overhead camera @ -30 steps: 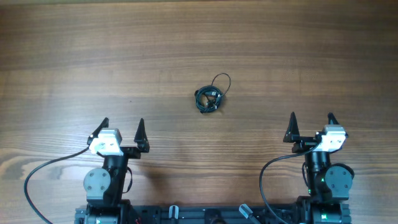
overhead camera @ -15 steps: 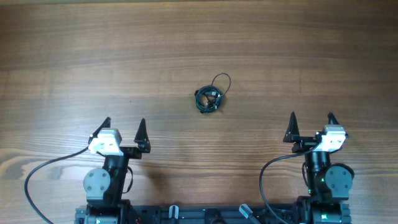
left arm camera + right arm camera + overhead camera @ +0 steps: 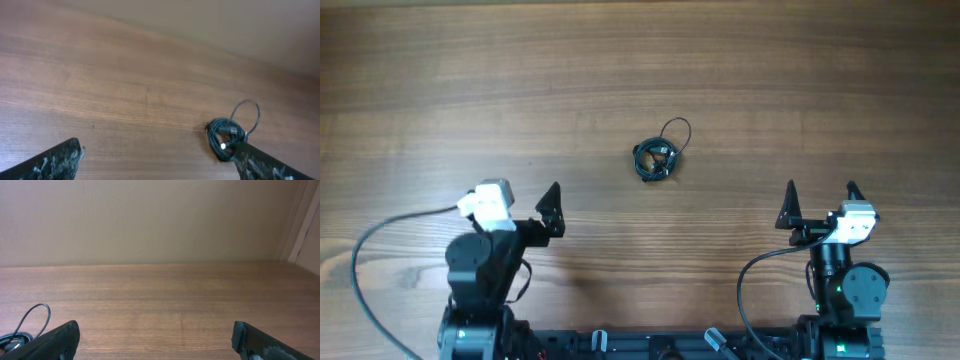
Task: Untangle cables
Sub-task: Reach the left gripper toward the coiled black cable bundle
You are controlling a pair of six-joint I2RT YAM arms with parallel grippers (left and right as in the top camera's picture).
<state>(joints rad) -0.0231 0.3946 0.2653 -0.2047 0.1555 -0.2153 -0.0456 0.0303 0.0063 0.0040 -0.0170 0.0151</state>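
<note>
The cables are a small knotted bundle of thin black cord with one loose loop, lying on the wooden table near its middle. My left gripper stands open at the near left, turned toward the bundle and well short of it. In the left wrist view the cables lie just beyond the right fingertip of the left gripper. My right gripper is open at the near right with nothing between its fingers. The right wrist view catches the cables' loop and part of the coil, left of the right gripper.
Thin black wires run from the cameras on both grippers to the near edge. A plain beige wall rises behind the table's far edge.
The left arm has swung and turned to the right, toward the cable bundle. The right arm and the cables have not moved.
</note>
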